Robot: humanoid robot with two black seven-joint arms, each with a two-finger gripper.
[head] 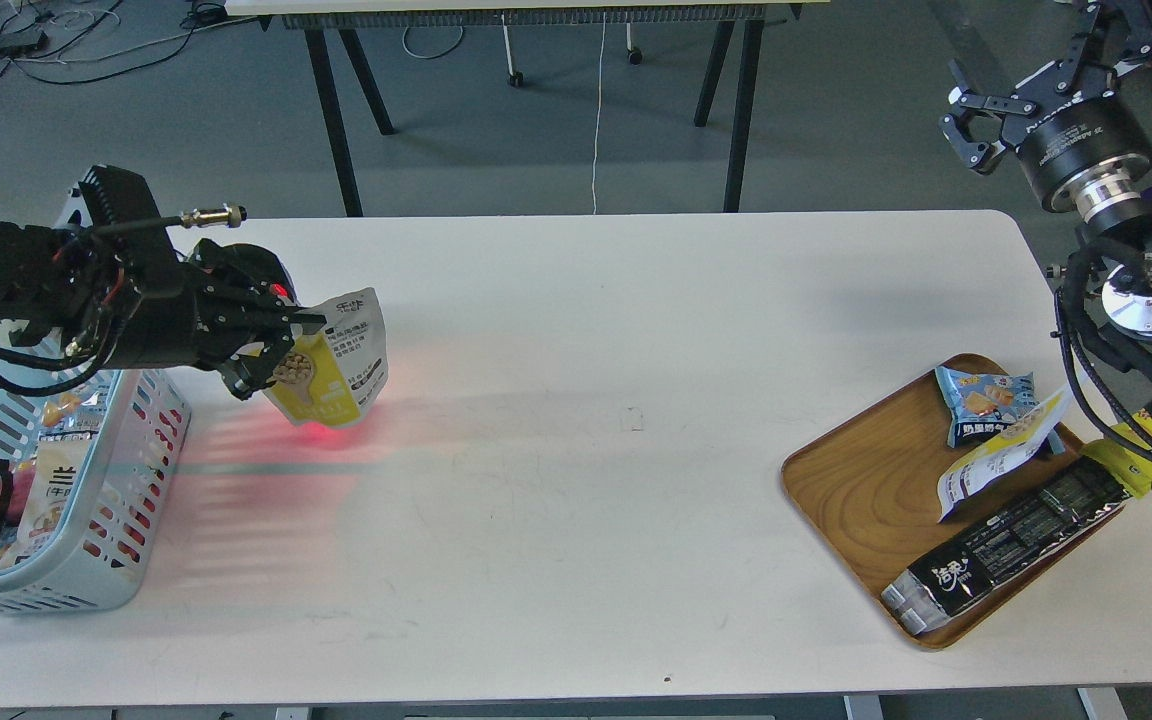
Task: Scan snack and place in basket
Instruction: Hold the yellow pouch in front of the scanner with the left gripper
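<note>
My left gripper [281, 345] is shut on the snack [336, 365], a small pouch with a yellow lower front, a round bean picture and a white printed top. It holds the pouch just above the table, right of the basket [106, 545]. Red scanner light glows on the pouch's underside and on the table under it. The pale blue-white slotted basket stands at the table's front left with several packets inside, partly hidden by my left arm. My right gripper [976, 125] is raised beyond the table's far right corner, fingers spread and empty.
A dark round scanner [246, 265] sits behind my left gripper, mostly hidden. A wooden tray [866, 490] at the right holds a blue packet [986, 400], a flat white-and-yellow pouch [1001, 455] and a long black packet [1006, 550]. Another table's legs stand behind.
</note>
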